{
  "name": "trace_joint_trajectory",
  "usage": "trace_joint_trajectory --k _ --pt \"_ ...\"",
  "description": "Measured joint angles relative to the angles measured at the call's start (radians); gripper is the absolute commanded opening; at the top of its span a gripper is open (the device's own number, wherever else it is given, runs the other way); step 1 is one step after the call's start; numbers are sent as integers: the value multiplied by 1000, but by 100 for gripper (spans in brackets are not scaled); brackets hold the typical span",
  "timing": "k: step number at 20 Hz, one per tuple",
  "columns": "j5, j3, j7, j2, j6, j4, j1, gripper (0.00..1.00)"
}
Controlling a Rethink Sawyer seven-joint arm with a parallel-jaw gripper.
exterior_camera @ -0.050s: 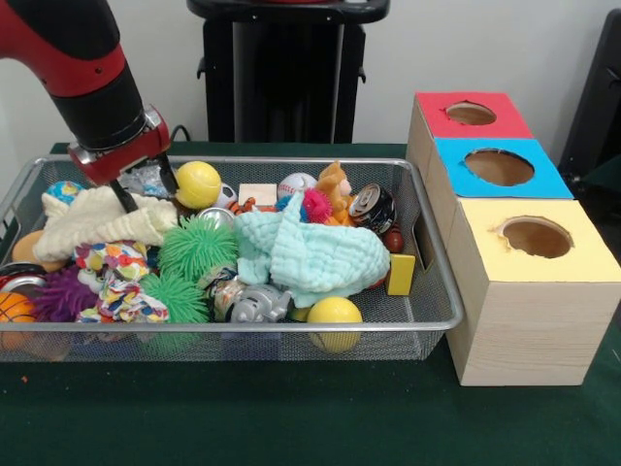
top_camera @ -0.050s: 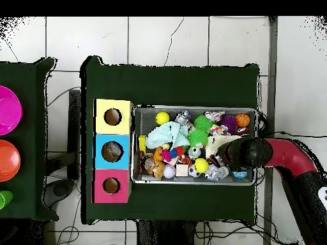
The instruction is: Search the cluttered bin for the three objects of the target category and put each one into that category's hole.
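1. Yellow ball point(exterior_camera @ -0.050s: 334, 313) sits nearest the camera, against the front wall of the wire bin point(exterior_camera @ -0.050s: 441, 291). It is well apart from the gripper.
2. At the bin's far left corner in the front view, the gripper point(exterior_camera @ -0.050s: 144, 186) hangs low over the clutter. Its jaws stand well apart with nothing between them. One fingertip point(exterior_camera @ -0.050s: 125, 200) touches or just grazes the cream cloth point(exterior_camera @ -0.050s: 97, 221); the other is clear of it on the side towards the second yellow ball point(exterior_camera @ -0.050s: 198, 183).
3. Which category is wanted cannot be told from the pictures. Judging by the gripper's place, the cream cloth is the likely thing. A mint cloth point(exterior_camera @ -0.050s: 310, 252) lies mid-bin and a patterned cloth point(exterior_camera @ -0.050s: 114, 282) lies in front of the cream one, which would make three.
4. The relation that matters: the cream cloth lies directly below the jaws and a little towards the picture's left. Its long axis runs left to right across the picture, roughly in line with the jaw gap rather than across it. A short drop should catch its upper fold.
5. The red box point(exterior_camera @ -0.050s: 432, 121), blue box point(exterior_camera @ -0.050s: 548, 183) and yellow box point(exterior_camera @ -0.050s: 582, 262) stand beyond the bin's opposite end, so any carry crosses the whole bin.
6. From overhead, the arm point(top_camera @ -0.050s: 255, 153) covers the gripper.
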Motion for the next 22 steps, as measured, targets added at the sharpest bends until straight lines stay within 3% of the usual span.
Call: trace_joint_trajectory --k 8,22 --pt "1 0 0 -5 44 -12 1 100" --pt "1 0 -3 23 67 -100 19 100"
